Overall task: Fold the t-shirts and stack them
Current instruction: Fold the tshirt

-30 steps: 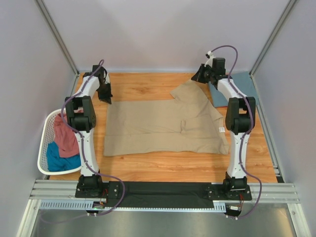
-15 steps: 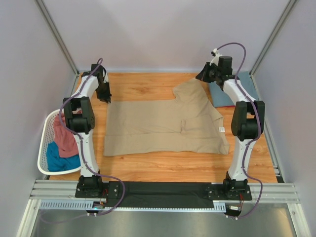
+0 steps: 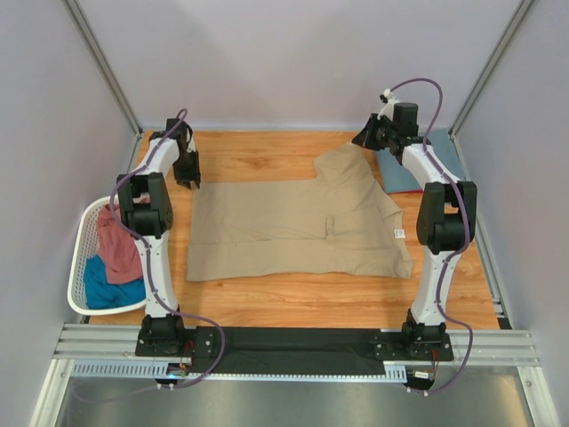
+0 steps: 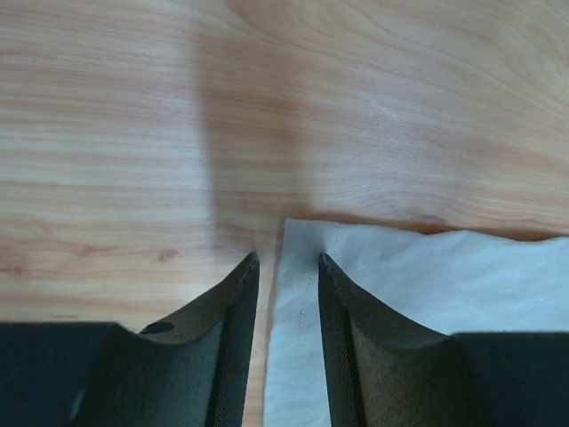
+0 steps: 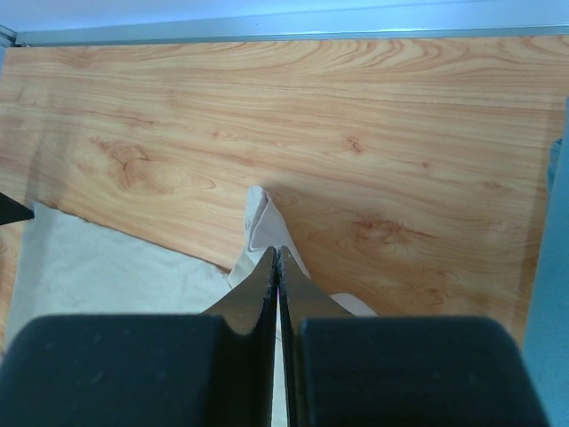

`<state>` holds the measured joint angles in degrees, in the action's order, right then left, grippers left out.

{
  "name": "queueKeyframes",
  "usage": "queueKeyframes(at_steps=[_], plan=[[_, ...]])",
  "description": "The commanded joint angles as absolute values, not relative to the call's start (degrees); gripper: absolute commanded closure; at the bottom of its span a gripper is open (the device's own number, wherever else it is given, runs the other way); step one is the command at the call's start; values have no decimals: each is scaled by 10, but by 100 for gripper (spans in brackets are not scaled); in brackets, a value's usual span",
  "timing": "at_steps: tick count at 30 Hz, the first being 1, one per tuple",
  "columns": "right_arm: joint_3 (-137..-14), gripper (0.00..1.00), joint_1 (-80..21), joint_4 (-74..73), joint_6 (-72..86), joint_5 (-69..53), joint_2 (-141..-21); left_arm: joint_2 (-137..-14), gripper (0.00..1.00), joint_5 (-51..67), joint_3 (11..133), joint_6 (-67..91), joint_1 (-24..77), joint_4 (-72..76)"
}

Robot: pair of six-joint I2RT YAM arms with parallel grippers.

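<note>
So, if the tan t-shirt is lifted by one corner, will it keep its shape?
Probably not: the tan t-shirt lies limp on the table, creased and bunched near its far sleeve. Likely light, since its hem looks thin. Pushed, it would probably wrinkle rather than slide whole.

White-and-black arms (image 3: 153, 267); purple cables (image 3: 418, 81)

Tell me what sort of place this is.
Probably a robot lab test cell, not a home: plain panel walls on aluminium framing, left arm and right arm bolted to a rail at a wooden table, a tan t-shirt spread out and a laundry basket.
</note>
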<state>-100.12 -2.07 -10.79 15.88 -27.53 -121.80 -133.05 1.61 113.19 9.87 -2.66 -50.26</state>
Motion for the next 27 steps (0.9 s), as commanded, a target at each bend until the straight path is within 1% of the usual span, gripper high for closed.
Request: queueKeyframes(at_steps=[1, 2, 4, 5, 7, 8, 10, 19, 22, 27], plan=[[-1002, 100, -20, -90, 140, -275, -1203, -1347, 59, 41, 1150, 87, -28, -492], [-1004, 100, -20, -91, 139, -275, -1203, -1350, 60, 44, 1150, 87, -28, -491], [-1003, 100, -21, -92, 138, -275, -1204, -1353, 65, 43, 1151, 87, -28, -495], [-1003, 100, -20, -93, 137, -275, -1203, -1357, 72, 43, 1152, 87, -28, -497], [-1002, 100, -20, -94, 136, -275, -1203, -1356, 82, 47, 1154, 84, -27, -499], [-1000, 100, -20, -95, 134, -273, -1201, -1354, 93, 48, 1156, 85, -28, -501], [-998, 100, -20, -99, 131, -269, -1194, -1346, 100, 53, 1152, 88, -26, -501], [-949, 100, -10, -109, 114, -239, -1120, -1260, 100, 54, 1095, 105, -20, -490], [-911, 100, -5, -106, 111, -236, -1087, -1222, 100, 54, 1055, 112, -19, -474], [-852, 100, 20, -110, 105, -229, -1034, -1193, 100, 59, 1011, 127, -20, -461]])
